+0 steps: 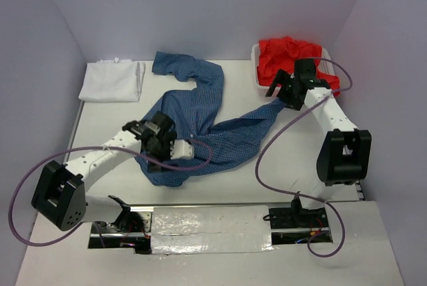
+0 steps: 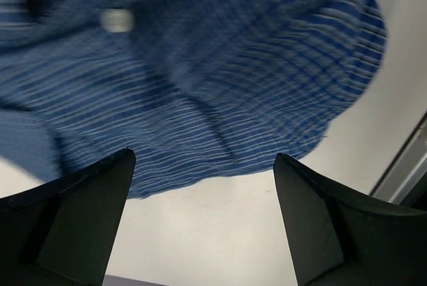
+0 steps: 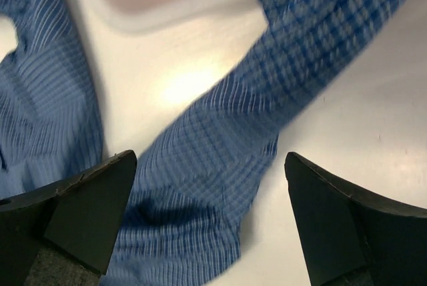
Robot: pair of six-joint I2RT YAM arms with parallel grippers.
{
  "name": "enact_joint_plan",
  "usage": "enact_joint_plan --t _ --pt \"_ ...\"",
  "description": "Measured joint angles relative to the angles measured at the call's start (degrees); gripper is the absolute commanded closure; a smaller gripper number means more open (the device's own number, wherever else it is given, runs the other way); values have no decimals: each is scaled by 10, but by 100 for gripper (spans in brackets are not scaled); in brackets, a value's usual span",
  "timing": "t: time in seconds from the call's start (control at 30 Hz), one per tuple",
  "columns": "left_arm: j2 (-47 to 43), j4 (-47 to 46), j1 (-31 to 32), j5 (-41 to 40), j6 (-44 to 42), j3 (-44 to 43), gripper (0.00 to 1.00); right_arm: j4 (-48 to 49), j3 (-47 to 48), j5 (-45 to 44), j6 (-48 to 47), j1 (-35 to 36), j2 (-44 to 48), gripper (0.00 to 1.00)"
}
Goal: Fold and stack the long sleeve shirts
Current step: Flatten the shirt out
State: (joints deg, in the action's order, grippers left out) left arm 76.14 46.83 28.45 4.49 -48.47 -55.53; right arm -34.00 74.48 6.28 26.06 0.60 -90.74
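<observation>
The blue shirt [image 1: 200, 126] is lying crumpled mid-table. The left gripper [image 2: 203, 166] and right gripper [image 3: 210, 166] are hovering over it, both spread apart and empty. Pinching bunched layers is likely risking a crooked fold.

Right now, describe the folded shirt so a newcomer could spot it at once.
Look to the far left corner of the table. There lies the white shirt, a neat flat rectangle. It is plain and folded, unlike the crumpled blue checked shirt mid-table and the red shirt heaped in the basket.
</observation>
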Motion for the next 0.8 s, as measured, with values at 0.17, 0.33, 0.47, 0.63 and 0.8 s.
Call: enact_joint_plan --t 0.17,0.33,0.47,0.63,0.8 --pt "-9 -49 57 -34 22 111 1 43 19 -26 26 -11 -88 0" --pt "-5 -162 64 -90 54 158 24 51 20 -35 42 -20 -158 4" --pt "-5 -210 64 -113 70 183 75 87 4 -24 46 -18 -166 49" --pt "-5 -226 34 -123 87 181 100 130 -30 -20 48 -9 -149 100" --pt "-1 -233 -123 -123 98 104 100 123 -92 -38 21 9 -37 100"
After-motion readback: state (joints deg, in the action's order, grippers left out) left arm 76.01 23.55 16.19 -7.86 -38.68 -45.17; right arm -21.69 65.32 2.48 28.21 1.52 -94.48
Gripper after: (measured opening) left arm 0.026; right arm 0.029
